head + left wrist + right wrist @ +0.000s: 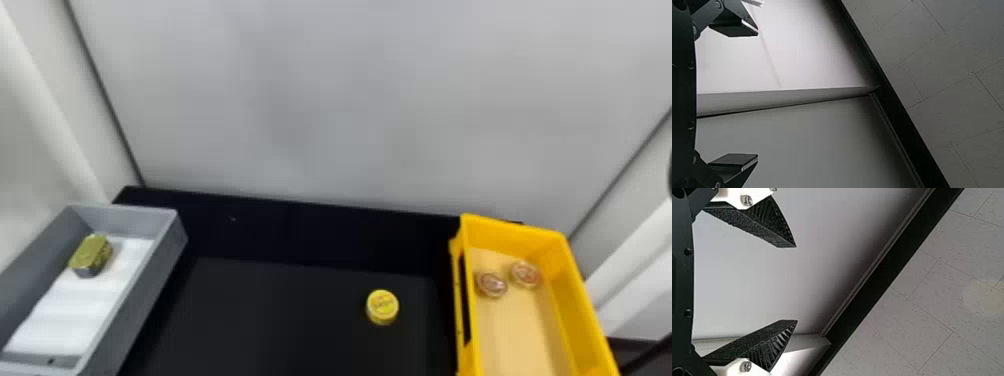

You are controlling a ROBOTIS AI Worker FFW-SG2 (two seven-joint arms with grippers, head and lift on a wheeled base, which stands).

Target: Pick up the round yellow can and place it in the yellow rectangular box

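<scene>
The round yellow can (382, 306) stands on the black table surface, right of the middle in the head view and left of the yellow rectangular box (582, 295). Inside that box lie two small round tins (526, 274), close together near its far end. In the left wrist view, my left gripper (758, 94) is open, its fingers wide apart with only wall panels behind them. My right gripper (796, 284) is open as well in the right wrist view, holding nothing, with a pale wall beyond it. Both grippers are away from the can.
On the left is a grey box (150, 280) with a white lining and a green-gold rectangular tin (90, 255) inside. The black table (280, 315) spans the space between the two boxes. A pale wall (350, 100) rises behind, with side panels at left and right.
</scene>
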